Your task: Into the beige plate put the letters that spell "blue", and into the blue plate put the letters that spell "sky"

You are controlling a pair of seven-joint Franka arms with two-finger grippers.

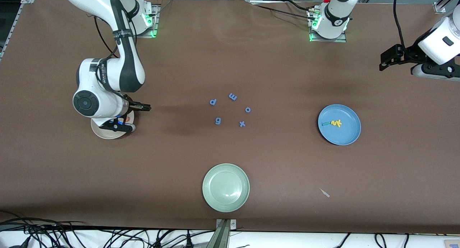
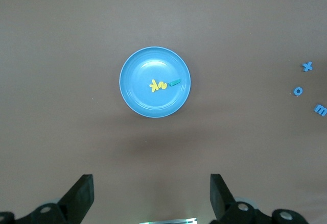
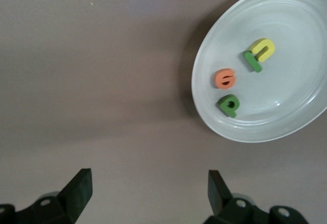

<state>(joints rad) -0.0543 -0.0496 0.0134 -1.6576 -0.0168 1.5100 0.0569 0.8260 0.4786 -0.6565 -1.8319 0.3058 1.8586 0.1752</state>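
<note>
The beige plate (image 3: pixel 286 20) holds the orange e (image 3: pixel 225 78), green b (image 3: pixel 228 105), green l (image 3: pixel 252 61) and yellow u (image 3: pixel 263 49). In the front view the right arm's wrist covers most of this plate (image 1: pixel 97 131). My right gripper (image 3: pixel 148 175) is open and empty, low over bare table beside the plate. The blue plate (image 1: pixel 345 136) toward the left arm's end holds the yellow s (image 2: pixel 153 85), yellow k (image 2: pixel 161 85) and teal y (image 2: pixel 175 82). My left gripper (image 2: pixel 152 183) is open and empty, raised high beside its base, and that arm waits.
Several all-blue letters lie in a loose ring at mid-table, among them a p (image 1: pixel 213 102), an m (image 1: pixel 232 96) and an x (image 1: pixel 242 124). A pale green plate (image 1: pixel 225 187) sits nearer the front camera. A small pale scrap (image 1: pixel 324 192) lies beside it.
</note>
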